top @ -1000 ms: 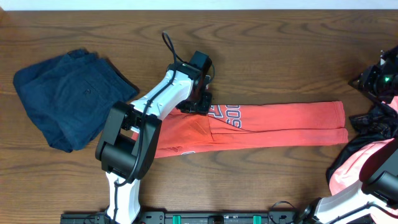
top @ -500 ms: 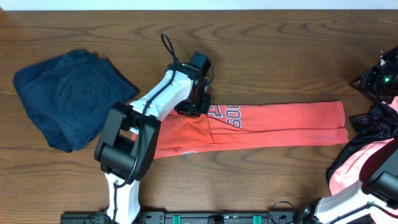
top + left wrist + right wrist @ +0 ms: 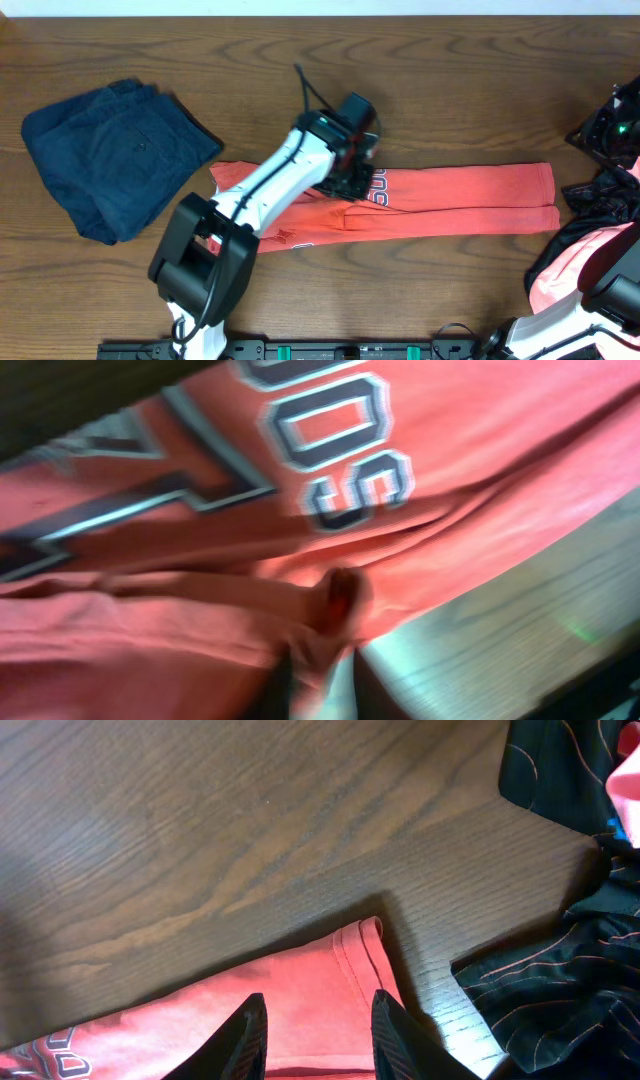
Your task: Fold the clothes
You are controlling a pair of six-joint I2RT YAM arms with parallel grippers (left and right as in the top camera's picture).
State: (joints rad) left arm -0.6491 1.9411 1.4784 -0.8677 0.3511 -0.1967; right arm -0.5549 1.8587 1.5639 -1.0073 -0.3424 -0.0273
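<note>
Red-orange pants with dark lettering lie stretched across the table's middle, legs pointing right. My left gripper sits over the lettered part near the waist. In the left wrist view its fingers are shut on a bunched fold of the red pants, just above the wood. My right gripper is at the far right edge. In the right wrist view its fingers are open and empty above the pants' leg hem.
A folded navy garment lies at the left. A pile of black striped and pink clothes lies at the right front; it also shows in the right wrist view. The table's back strip is bare wood.
My left gripper has moved to the right along the pants, pulling a fold of the waist end with it. The pants' left corner now shows. The right arm has not moved.
</note>
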